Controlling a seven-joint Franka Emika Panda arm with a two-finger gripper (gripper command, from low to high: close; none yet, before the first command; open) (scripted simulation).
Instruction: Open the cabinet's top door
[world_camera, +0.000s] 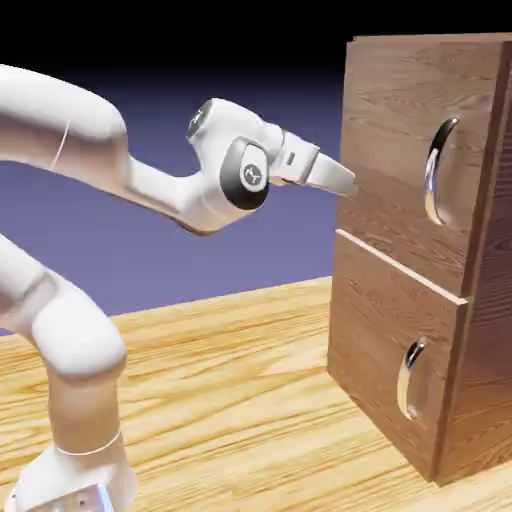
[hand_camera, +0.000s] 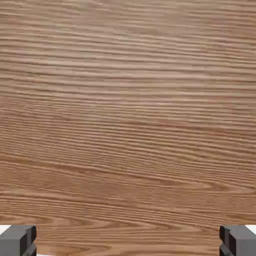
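With its two fingertips (hand_camera: 17, 241) spread wide and nothing between them, my one tool (world_camera: 345, 180) points at about four o'clock in the exterior view. One cabinet (world_camera: 400, 250) stands on the tabletop (world_camera: 220, 400), with two doors and two handles (world_camera: 435, 170). Its top door (world_camera: 385, 130) lies just beside my tool, toward three o'clock, shut.

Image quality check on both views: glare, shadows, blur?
Exterior view: highlights near blown out on the white arm, bright glints on the upper handle and lower handle, backdrop fading to black at the top, no clear arm shadow on the table. Hand view: wood grain slightly soft, paler toward the top, no glare spots; finger tips cut off by the bottom edge.
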